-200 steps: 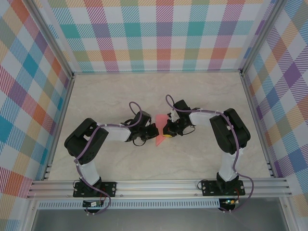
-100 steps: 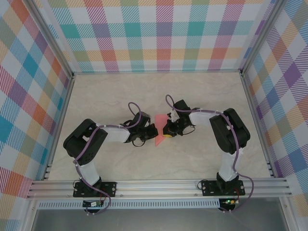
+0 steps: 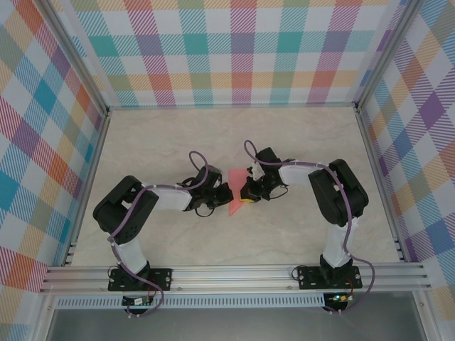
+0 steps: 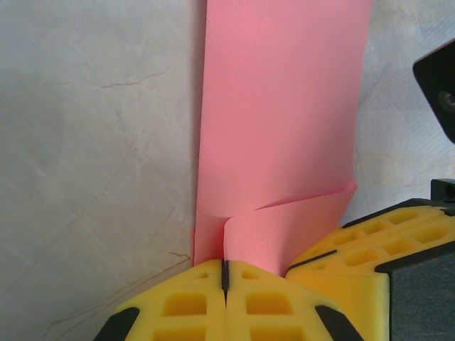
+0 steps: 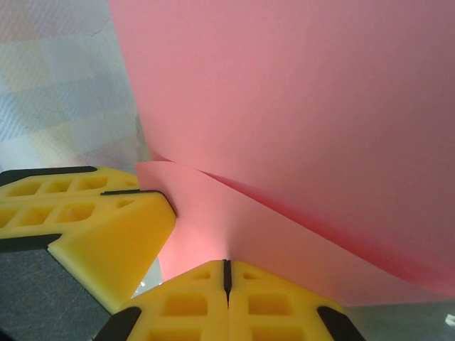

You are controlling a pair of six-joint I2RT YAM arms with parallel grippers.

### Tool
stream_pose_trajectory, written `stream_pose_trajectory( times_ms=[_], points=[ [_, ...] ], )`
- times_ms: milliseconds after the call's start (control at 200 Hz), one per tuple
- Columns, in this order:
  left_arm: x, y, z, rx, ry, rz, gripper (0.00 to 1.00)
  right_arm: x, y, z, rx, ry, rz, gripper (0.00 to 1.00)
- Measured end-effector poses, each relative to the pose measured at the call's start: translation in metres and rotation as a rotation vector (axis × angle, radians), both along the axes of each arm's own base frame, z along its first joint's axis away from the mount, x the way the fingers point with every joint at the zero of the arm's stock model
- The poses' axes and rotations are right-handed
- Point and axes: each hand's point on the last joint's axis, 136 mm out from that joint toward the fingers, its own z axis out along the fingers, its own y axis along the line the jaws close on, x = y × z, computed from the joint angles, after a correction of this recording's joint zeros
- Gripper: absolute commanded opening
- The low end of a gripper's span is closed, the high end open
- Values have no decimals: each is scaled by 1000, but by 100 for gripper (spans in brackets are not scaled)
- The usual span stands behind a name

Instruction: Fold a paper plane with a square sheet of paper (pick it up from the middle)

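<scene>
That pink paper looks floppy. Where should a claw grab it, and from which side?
At an edge, coming in sideways, as both do: the left gripper and right gripper are each shut on an edge of the pink paper from opposite sides. A thin, curling sheet gives nothing else to pinch.

Top view: the square sheet of paper, midway between the side edges of the table, had creases too small to read and was partly hidden beneath the right gripper. Wrist views: the sheet was cropped by the upper picture edges.
</scene>
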Motion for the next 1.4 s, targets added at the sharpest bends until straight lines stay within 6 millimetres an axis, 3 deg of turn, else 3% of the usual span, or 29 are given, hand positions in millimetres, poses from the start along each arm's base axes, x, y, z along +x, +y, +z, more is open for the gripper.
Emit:
stream_pose_trajectory(
  times_ms=[390,680,1055,1405],
  points=[
    [0,1,-1,4,1,2,2,0,0,-3,-6,-3,14,1],
    [0,1,-1,7,-1,5,1,12,-5,9,-11,-60,-9,1],
    [0,2,-1,10,0,6,1,16,-16,-3,-70,-100,-13,0],
    [1,2,-2,18,-4,3,1,18,-20,3,-70,-142,-17,0]
  ],
)
